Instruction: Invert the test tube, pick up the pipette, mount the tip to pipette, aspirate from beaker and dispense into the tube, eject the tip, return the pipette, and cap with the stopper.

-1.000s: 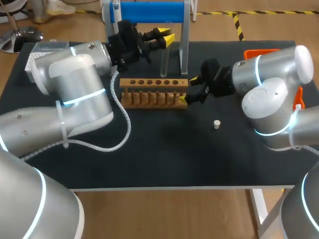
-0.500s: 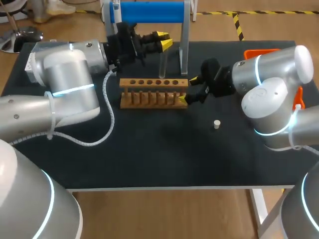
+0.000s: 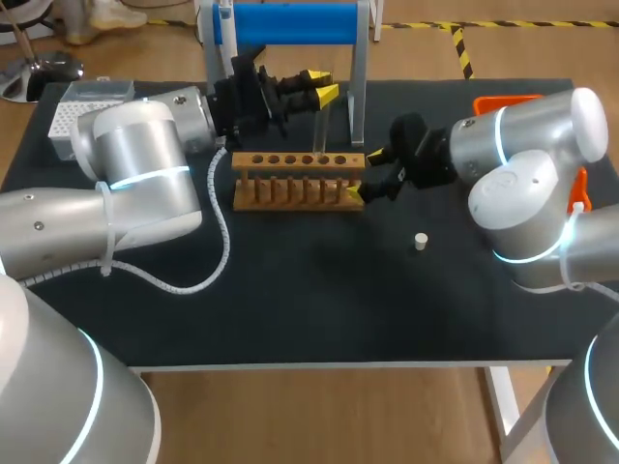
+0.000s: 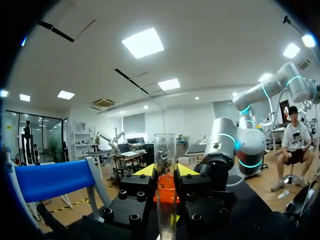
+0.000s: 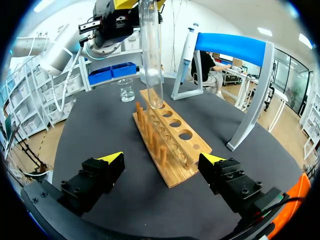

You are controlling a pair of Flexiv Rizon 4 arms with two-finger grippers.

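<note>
Black desk (image 3: 290,309), toward far edge; test tube (image 3: 318,130) upright, clamped in left pincer (image 3: 322,85), lower end over rack (image 3: 298,179); right pincer (image 3: 365,174) wide, empty.

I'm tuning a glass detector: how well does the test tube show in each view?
Head view: the test tube is faint, see-through over the black table. Left wrist view: in the left gripper, ceiling lights glaring above it. Right wrist view: plainest, highlights streaking its glass.
</note>
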